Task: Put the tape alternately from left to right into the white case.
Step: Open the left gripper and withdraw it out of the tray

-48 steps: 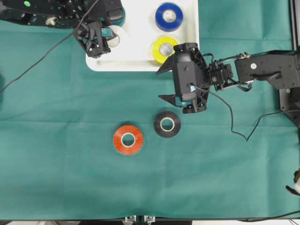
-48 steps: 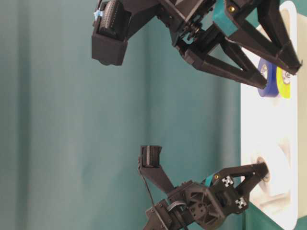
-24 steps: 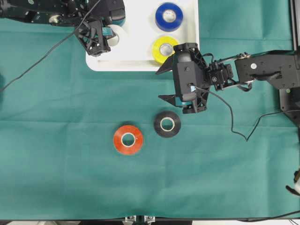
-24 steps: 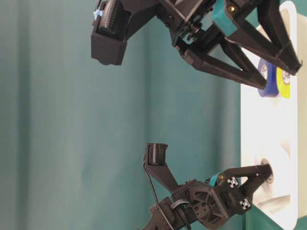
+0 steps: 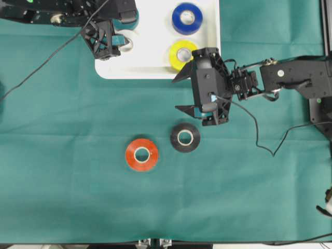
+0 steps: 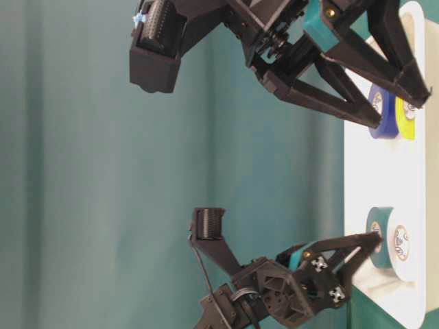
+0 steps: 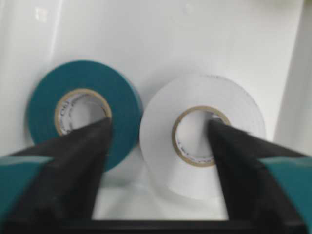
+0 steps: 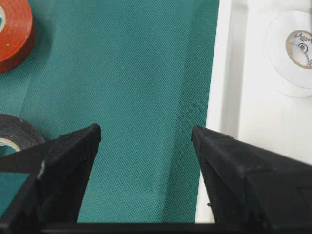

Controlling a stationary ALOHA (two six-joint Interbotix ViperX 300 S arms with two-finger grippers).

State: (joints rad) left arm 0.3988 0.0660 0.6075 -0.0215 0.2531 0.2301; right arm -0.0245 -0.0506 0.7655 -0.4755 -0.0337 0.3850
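Observation:
The white case (image 5: pixel 155 65) lies at the table's far edge. A blue tape (image 5: pixel 187 18) and a yellow tape (image 5: pixel 181 53) lie in its right part. In its left part a teal tape (image 7: pixel 83 105) and a white tape (image 7: pixel 209 141) lie side by side. My left gripper (image 7: pixel 158 129) hangs open just before these two rolls, one fingertip over each roll's hole, holding nothing. My right gripper (image 5: pixel 175 94) stands open over the cloth beside the case's near rim (image 8: pixel 226 97). A black tape (image 5: pixel 185 137) and a red tape (image 5: pixel 141 154) lie on the green cloth.
A green cloth (image 5: pixel 62 155) covers the table. The right arm's cable (image 5: pixel 259 140) trails over the cloth at the right. The left arm's cable (image 5: pixel 46 62) crosses the cloth at the upper left.
My left gripper has opened and let go of the white tape, and the teal tape now shows beside the white one. The right gripper has not moved.

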